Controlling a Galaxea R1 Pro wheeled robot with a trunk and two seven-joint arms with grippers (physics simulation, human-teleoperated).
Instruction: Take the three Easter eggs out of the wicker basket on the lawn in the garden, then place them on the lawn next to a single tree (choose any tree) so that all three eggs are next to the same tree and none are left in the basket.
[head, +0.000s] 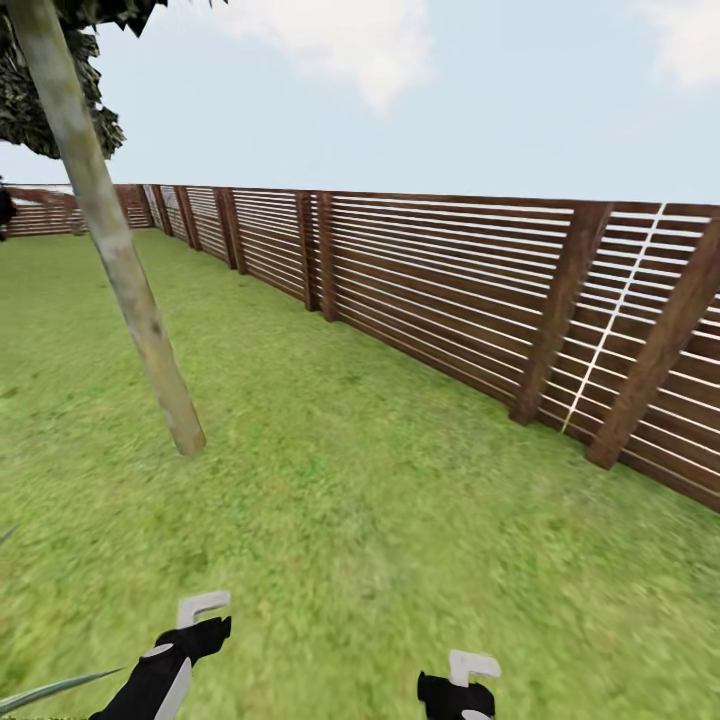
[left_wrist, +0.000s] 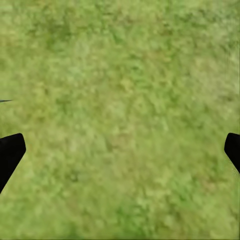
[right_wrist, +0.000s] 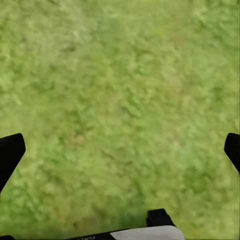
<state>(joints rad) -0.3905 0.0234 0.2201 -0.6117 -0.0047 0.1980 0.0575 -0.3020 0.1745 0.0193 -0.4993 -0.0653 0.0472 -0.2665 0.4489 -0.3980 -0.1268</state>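
Head view: tree (head: 110, 240), pale leaning trunk, rises from lawn (head: 330, 480); slat fence (head: 450, 300) runs beyond tree. Left gripper (head: 195, 615) and right gripper (head: 465, 675) hang low near tree, fingers apart, empty, likely travelling. Eggs, basket unseen.

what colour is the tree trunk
Pale grey-beige, slightly mottled tree trunk; clearest in the head view.

Black arms, white hooked fittings
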